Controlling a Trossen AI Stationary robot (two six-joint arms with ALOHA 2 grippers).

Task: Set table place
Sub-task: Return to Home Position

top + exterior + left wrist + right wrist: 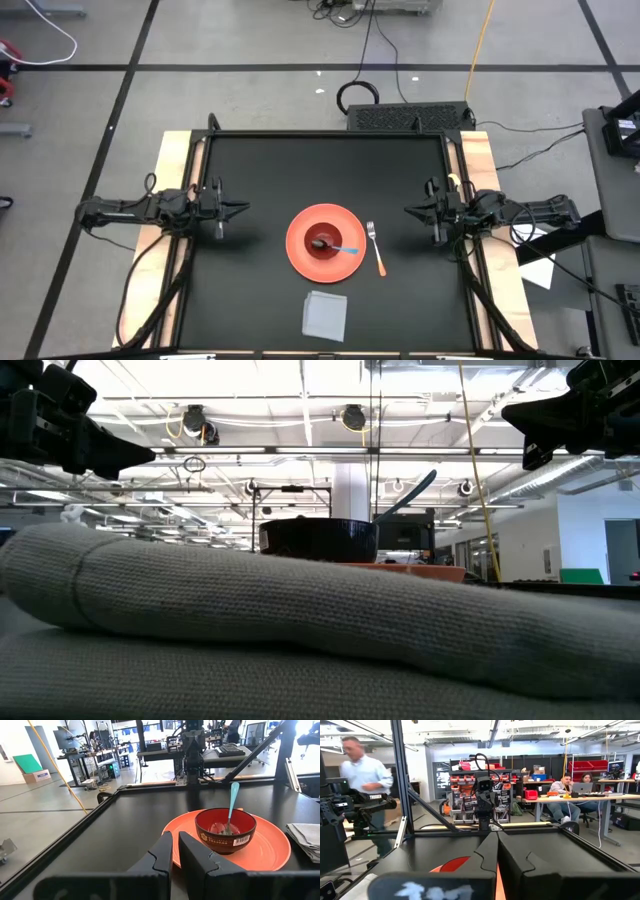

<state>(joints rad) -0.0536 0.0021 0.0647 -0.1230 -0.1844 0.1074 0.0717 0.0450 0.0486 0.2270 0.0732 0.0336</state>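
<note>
"Where do the arms stand?"

"One at each side of the table (250, 300). The left gripper (245, 210) hangs over the left edge and the right gripper (408, 211) over the right edge. Their tips point at each other across the black top."

"Holding anything?"

"Nothing. The right jaws are pressed together. The left ones are clenched too, bar a hairline slit (from the wrist you see orange through it)."

"And the setting?"

"Between the two sets of jaws, well apart from both. The orange plate (300, 262) lies out ahead of the left jaws. The brown bowl (320, 240) sits on it, and the blue spoon (347, 250) leans in the bowl with its handle toward the right jaws. The orange fork (376, 247) lies just beside the plate, on the right jaws' side. A folded grey cloth (325, 314) lies off the plate, farther from both jaws and near the table's edge. A person (367, 775) in a light shirt is in the room beyond."
</note>
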